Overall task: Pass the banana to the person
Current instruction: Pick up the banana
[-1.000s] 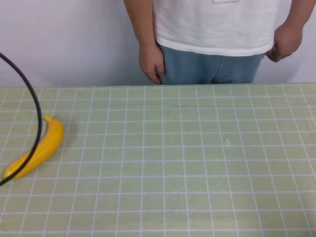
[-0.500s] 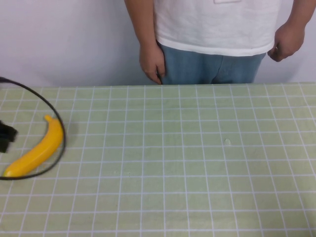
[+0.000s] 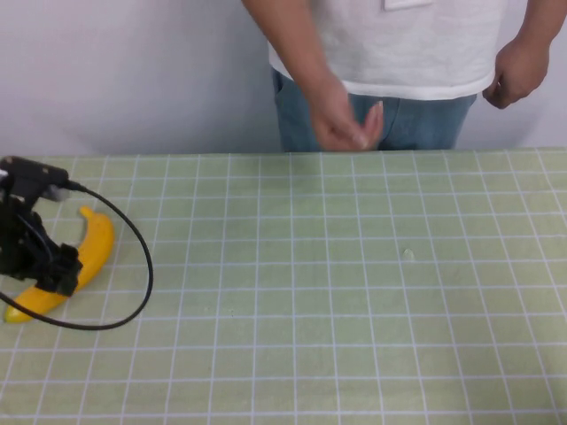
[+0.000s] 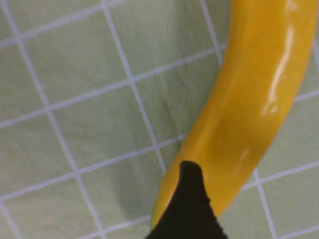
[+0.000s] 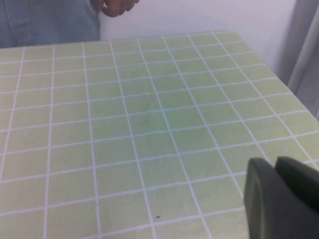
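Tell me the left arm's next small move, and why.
Probably ease the left gripper down around the banana and close. It sits right over the banana, which lies flat on the table; the person already reaches forward. The right gripper is parked.

Table [image 3: 354,292]: pale green cloth, white grid lines, spans whole width of high view. Banana [image 3: 93,243] lies flat at 9 o'clock edge, stem toward 12. Black cable [image 3: 133,292] loops above cloth just beside banana, 3 o'clock side.

A black end effector [image 4: 187,209] fingertip overlaps the glossy banana [image 4: 249,109] lying on the green gridded worktop [image 4: 75,124].
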### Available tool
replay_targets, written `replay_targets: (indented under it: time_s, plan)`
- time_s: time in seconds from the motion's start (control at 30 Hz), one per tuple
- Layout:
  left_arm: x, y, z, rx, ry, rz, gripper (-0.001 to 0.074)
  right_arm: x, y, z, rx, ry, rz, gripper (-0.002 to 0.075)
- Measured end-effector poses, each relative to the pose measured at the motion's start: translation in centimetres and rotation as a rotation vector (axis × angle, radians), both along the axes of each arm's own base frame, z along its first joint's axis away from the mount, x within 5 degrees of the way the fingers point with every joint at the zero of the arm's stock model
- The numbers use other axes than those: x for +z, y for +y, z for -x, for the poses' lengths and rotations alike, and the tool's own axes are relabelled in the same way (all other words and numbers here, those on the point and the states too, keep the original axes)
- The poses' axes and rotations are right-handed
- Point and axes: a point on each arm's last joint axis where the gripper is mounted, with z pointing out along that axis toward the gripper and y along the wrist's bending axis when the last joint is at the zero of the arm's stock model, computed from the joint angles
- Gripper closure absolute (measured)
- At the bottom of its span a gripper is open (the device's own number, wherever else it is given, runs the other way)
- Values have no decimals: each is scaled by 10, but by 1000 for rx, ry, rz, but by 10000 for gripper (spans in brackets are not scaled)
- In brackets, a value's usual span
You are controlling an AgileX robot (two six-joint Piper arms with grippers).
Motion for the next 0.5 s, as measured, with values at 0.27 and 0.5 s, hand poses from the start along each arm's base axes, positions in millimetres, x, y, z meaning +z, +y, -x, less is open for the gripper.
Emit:
replay_targets:
  time_s: [0.27, 0.5]
  plan:
    - [-28, 1, -9, -9, 59, -17, 248, 0, 0, 0, 0, 0, 0, 736]
    - [-28, 3, -11, -28, 51, -47, 487, 0, 0, 0, 0, 0, 0, 736]
